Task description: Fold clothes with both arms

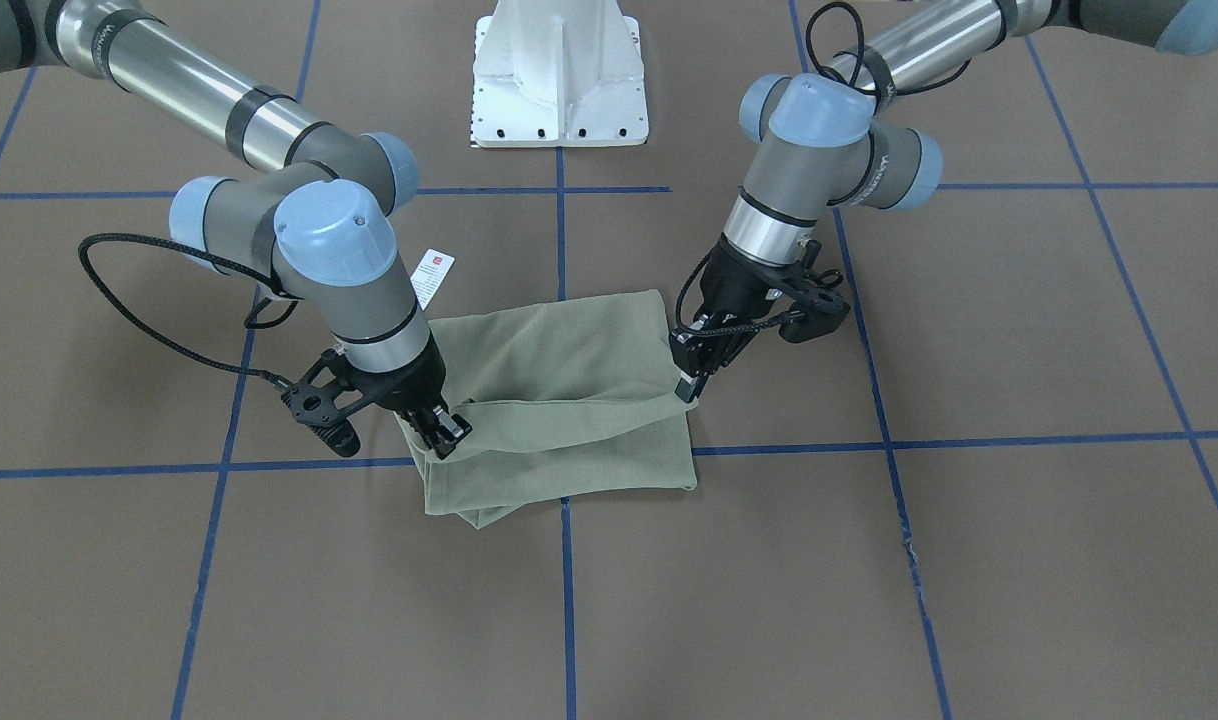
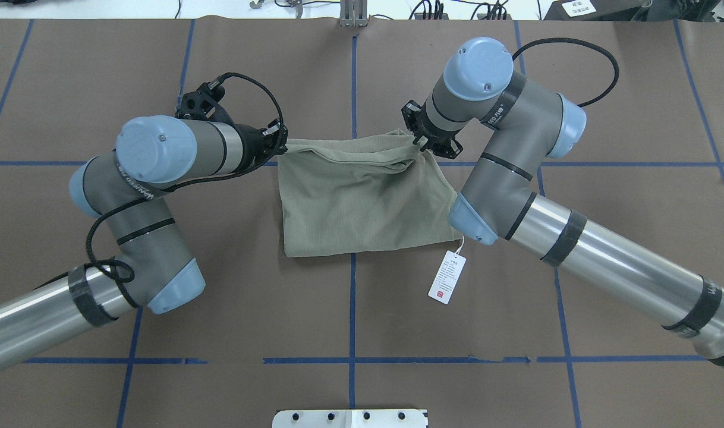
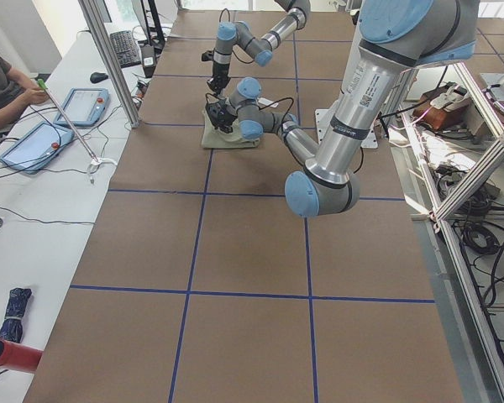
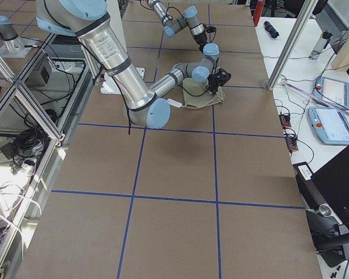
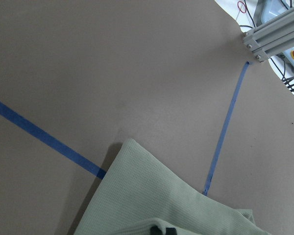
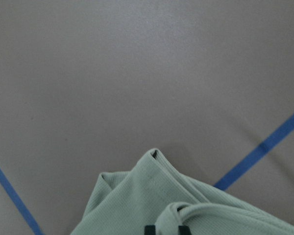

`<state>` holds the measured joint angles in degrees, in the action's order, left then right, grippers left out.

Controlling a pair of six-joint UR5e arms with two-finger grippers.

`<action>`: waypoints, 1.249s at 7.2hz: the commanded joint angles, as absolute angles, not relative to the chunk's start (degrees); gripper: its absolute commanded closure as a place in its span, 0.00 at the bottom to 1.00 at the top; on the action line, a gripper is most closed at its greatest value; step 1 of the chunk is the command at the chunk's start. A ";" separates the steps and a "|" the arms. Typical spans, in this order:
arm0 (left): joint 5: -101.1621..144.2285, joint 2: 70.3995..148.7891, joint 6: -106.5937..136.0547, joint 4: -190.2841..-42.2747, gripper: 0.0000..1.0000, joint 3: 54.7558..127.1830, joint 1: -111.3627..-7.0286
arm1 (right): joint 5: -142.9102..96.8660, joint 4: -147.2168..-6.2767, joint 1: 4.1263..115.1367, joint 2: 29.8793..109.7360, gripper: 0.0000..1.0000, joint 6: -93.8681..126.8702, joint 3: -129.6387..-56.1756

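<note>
Two black grippers are at the folded sage-green knit shirt (image 1: 569,400) lying centrally on the brown table (image 1: 969,560): left gripper (image 1: 688,384) pinches a raised corner of its upper layer, and right gripper is letting go of another.

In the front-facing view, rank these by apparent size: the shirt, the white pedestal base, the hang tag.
Largest: the shirt.
Next: the white pedestal base, though the frame's top edge cuts it off.
Smallest: the hang tag.

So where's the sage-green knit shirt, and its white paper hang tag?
sage-green knit shirt (image 2: 362,196): overhead view, middle of the folded cloth.
white paper hang tag (image 2: 447,277): overhead view, centre of the card.
</note>
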<state>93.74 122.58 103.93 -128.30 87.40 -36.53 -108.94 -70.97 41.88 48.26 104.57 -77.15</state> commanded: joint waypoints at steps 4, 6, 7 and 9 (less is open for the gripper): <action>96.39 126.92 93.96 -136.23 0.47 75.04 -42.88 | -120.76 -62.58 50.37 45.62 0.00 84.46 -67.32; 103.77 122.12 93.52 -135.88 0.47 82.57 -45.34 | -115.71 -62.75 45.12 47.37 0.90 90.92 -72.92; 104.15 120.51 93.52 -135.79 0.47 85.23 -45.61 | -112.45 -62.84 41.87 47.55 1.00 91.14 -74.34; 105.64 120.24 93.52 -135.70 0.47 86.04 -46.40 | -111.45 -65.19 37.64 47.46 1.00 91.67 -77.76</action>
<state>104.94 120.65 93.52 -135.71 85.30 -45.97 -112.56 -63.45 40.37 47.43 91.14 -75.60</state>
